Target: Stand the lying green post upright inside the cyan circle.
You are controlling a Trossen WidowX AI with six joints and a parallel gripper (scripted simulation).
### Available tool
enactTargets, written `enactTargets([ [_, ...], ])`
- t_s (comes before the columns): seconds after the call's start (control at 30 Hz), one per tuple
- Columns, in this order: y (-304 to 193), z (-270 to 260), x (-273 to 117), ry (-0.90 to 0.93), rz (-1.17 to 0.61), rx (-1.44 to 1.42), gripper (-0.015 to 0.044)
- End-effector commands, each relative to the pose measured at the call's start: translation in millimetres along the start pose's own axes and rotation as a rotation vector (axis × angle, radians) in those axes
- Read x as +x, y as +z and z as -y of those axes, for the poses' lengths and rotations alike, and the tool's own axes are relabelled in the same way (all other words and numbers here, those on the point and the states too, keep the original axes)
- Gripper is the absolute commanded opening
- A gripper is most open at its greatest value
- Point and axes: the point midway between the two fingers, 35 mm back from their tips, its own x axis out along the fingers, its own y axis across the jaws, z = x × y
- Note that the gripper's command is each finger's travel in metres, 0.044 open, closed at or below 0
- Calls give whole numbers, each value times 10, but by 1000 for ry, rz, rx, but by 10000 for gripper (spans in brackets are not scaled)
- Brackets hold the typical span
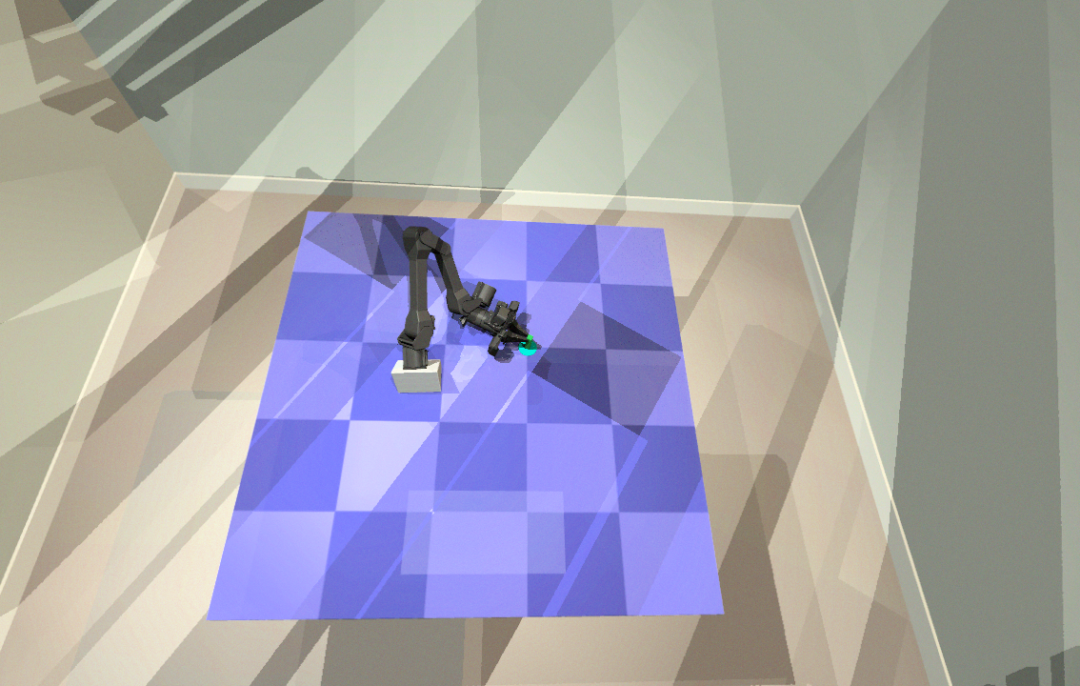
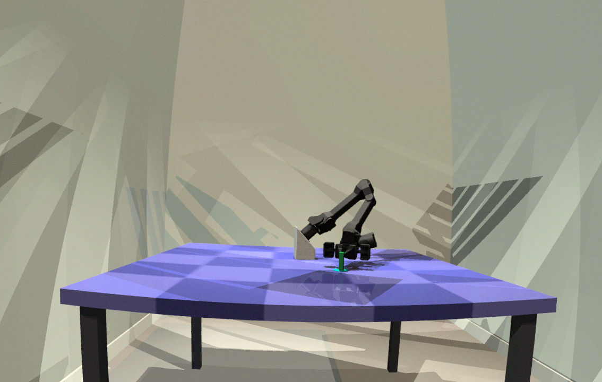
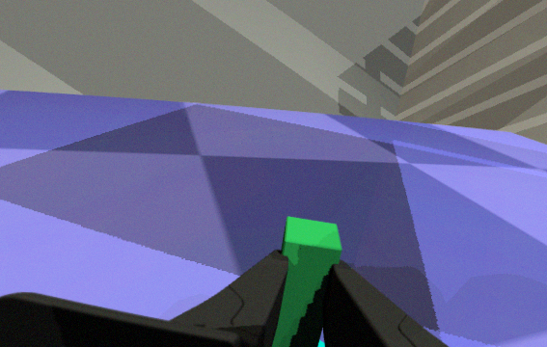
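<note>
The green post (image 1: 530, 338) (image 2: 341, 262) (image 3: 313, 233) stands upright, with its foot within the cyan circle (image 1: 527, 351) (image 2: 336, 270) in the exterior view and looking to be down on the table. My gripper (image 1: 529, 342) (image 2: 341, 255) (image 3: 305, 268) is shut on the post, one dark finger against each side near its top. In the wrist view the post's top rises a little above the fingertips, and only a sliver of cyan (image 3: 321, 344) shows at the bottom edge. The post's foot is hidden in that view.
The blue checkered table (image 1: 484, 460) (image 2: 222, 289) carries the arm's pale wedge-shaped base (image 1: 417, 377) (image 2: 304, 249) to the left of the post. The arm reaches up from the base and down to the post. Dark shadows lie across the table beyond the post.
</note>
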Motion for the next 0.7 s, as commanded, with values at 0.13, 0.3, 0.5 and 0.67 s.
enactTargets([
  [0.13, -2, 8, 5, -3, 5, 2, 206],
  [0.3, -2, 8, 5, -3, 5, 2, 337],
  [0.5, 72, -2, 8, -5, 4, 3, 400],
  [0.67, 329, -23, 5, -9, 4, 5, 400],
])
